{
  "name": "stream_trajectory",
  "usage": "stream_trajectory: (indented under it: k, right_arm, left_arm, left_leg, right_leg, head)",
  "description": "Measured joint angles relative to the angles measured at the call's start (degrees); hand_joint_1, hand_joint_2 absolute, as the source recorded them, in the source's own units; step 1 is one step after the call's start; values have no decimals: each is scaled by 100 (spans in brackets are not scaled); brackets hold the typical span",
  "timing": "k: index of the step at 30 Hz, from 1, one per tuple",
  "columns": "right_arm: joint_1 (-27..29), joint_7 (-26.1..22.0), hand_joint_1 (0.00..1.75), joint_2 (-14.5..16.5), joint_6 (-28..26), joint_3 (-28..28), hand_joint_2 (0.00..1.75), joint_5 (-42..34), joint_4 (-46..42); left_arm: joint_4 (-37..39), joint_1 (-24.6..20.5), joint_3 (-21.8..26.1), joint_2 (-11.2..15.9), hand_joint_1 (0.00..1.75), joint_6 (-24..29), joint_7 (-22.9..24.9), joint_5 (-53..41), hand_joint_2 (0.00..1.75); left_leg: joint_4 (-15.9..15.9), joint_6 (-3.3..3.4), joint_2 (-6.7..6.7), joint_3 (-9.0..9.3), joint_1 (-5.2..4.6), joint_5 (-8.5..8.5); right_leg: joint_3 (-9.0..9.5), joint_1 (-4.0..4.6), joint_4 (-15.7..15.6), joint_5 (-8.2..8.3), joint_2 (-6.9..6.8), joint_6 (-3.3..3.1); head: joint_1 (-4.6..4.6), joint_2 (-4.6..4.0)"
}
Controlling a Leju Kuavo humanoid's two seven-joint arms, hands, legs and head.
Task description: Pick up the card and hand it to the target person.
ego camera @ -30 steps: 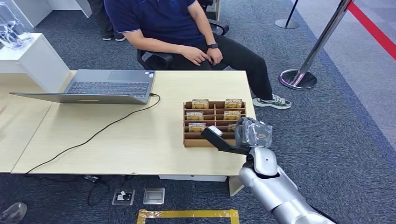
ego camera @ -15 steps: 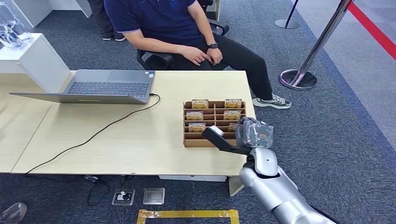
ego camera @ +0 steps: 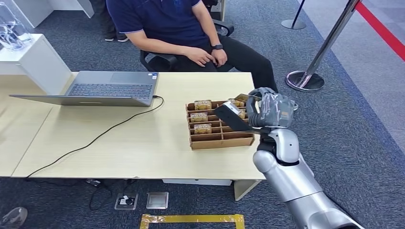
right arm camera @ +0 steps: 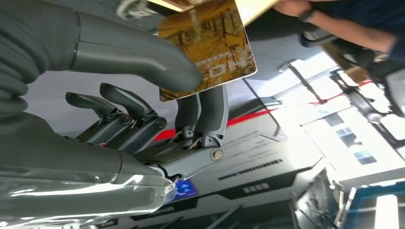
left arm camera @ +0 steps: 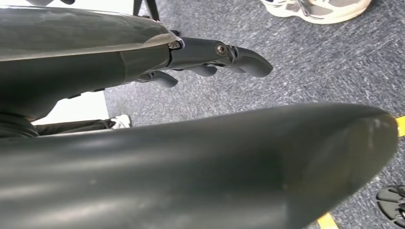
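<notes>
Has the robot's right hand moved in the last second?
Yes. The right hand, pinching a card, has risen and moved toward the far end of the wooden tray, nearer the seated person. The tray itself shifted slightly too.

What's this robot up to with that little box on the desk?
The robot's right hand is pinching a golden card between its thumb and fingers, raised over the right side of a wooden card rack on the desk. More cards sit in the rack's slots. A person sits in a chair across the desk, hands in lap, not reaching out. The card has not been handed over yet. A laptop sits open nearby. The left hand hangs over the carpet, holding nothing.
</notes>
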Motion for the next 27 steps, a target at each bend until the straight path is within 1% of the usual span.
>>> stream_trajectory:
  k: [4,8,10,14,17,19,21,27]
  right_arm:
    - [-676,-242,175,145,275,125,175,-477,-6]
    - [-1252,-298,175,434,254,340,175,-828,439]
    - [-1530,-400,175,613,144,419,175,-1061,875]
    - [-2080,-657,175,1014,-291,523,175,-1517,2129]
    - [-2313,-597,175,1236,-640,715,175,-1821,2934]
    - [-2364,-460,175,1319,-760,844,175,-1731,3311]
    - [-2365,-360,175,1369,-783,884,175,-1439,3554]
    - [-2322,-232,175,1414,-788,758,175,-599,3950]
  left_arm:
    - [1,-77,-2,-2,0,-5,45,-52,0]
    - [1,-175,-17,-8,0,-62,74,-158,0]
    - [1,-224,-34,-11,0,-100,103,-229,0]
    - [1,-328,-70,-29,0,-154,146,-333,0]
    - [3,-367,-101,-54,0,-190,158,-387,0]
    - [9,-374,-135,-68,0,-214,171,-433,0]
    - [14,-375,-173,-80,0,-227,180,-462,0]
    - [24,-370,-200,-100,0,-250,175,-512,0]
  left_leg:
    - [0,-1,1,-1,0,6]
    - [0,-7,1,-2,1,11]
    - [0,-9,1,-3,1,13]
    - [0,-10,1,-2,1,16]
    - [0,-10,-1,-3,1,17]
    - [0,-10,-1,-3,1,17]
    - [0,-10,-1,-5,1,17]
    - [1,-9,-1,-8,1,17]
  right_leg:
    - [-2,0,6,5,1,-7]
    - [-4,1,10,5,-1,-8]
    - [-6,1,14,5,-1,-8]
    - [-8,1,18,6,-1,-9]
    - [-8,1,18,6,-2,-9]
    - [-9,1,18,6,-2,-9]
    - [-11,1,17,6,-2,-9]
    - [-14,0,16,6,-2,-9]
  head:
    - [7,0]
    - [-5,0]
    - [-5,0]
    - [-7,0]
    - [-8,0]
    - [-4,0]
    - [-1,0]
    - [1,0]
